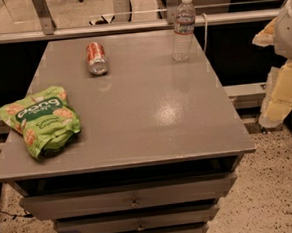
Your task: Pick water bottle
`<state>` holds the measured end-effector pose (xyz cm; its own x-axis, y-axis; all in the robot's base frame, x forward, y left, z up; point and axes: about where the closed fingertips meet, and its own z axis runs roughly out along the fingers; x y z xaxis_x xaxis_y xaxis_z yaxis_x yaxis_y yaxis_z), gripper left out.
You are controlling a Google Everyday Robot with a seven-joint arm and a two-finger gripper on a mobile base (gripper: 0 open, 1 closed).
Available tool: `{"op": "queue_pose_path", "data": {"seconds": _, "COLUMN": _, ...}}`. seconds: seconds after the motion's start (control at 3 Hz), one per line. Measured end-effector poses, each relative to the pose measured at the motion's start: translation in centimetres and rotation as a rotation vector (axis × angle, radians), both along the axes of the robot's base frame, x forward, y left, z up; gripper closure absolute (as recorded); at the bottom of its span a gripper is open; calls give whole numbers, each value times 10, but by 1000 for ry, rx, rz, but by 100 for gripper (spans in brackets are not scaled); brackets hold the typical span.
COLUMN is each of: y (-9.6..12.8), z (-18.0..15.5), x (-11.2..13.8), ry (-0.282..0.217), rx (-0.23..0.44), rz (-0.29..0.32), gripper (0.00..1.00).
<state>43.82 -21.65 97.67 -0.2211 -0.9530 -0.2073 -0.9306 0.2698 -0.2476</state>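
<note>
Grey, glossy surface [137,139] with a pale glare patch near the middle. Clear water bottle [183,30]: white cap, pale label band with red marks. Red-orange soda can [97,58] with a silvery end. Bright green snack bag [40,120]: white lettering on a dark green band, orange-tan snack pictures. Pale yellow end effector [273,113] at the right edge, beside the surface, under white arm casing [287,28]. Speckled beige floor [271,190].
</note>
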Motion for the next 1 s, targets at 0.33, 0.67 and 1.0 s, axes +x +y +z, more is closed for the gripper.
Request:
{"op": "queue_pose_path", "data": {"seconds": 0.33, "y": 2, "z": 1, "x": 3, "ry": -21, "rx": 3, "rz": 4, "gripper": 0}}
{"op": "queue_pose_path", "data": {"seconds": 0.67, "y": 0, "z": -6, "x": 25, "ry": -82, "rx": 54, "rz": 20, "gripper": 0}}
{"op": "queue_pose_path", "data": {"seconds": 1.0, "y": 0, "z": -8, "x": 80, "ry": -207, "rx": 127, "rz": 41, "gripper": 0}}
